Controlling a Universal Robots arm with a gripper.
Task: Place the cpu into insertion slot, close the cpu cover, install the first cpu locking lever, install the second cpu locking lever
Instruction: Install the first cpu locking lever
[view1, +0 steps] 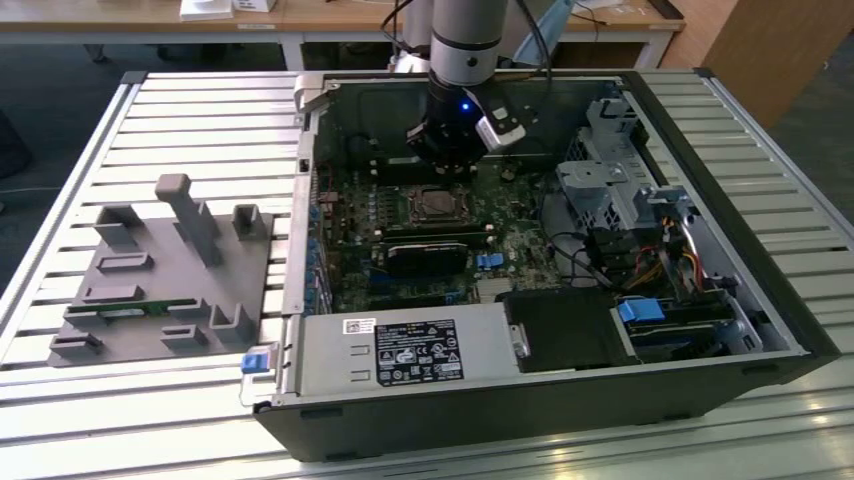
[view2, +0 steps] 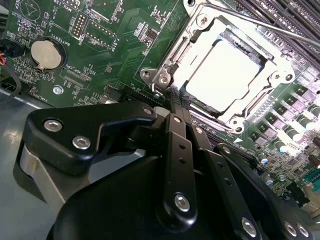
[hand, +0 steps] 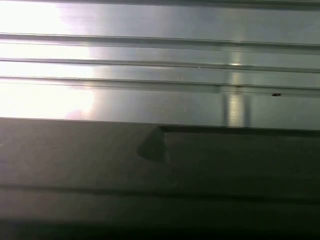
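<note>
Cpu (view2: 227, 75) lies seated in socket just beyond end effector (view2: 172, 107).

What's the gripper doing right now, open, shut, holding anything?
Gripper: fingers shut together with nothing between them, tips beside the cpu cover, which lies closed over the cpu in the second wrist view.
</note>
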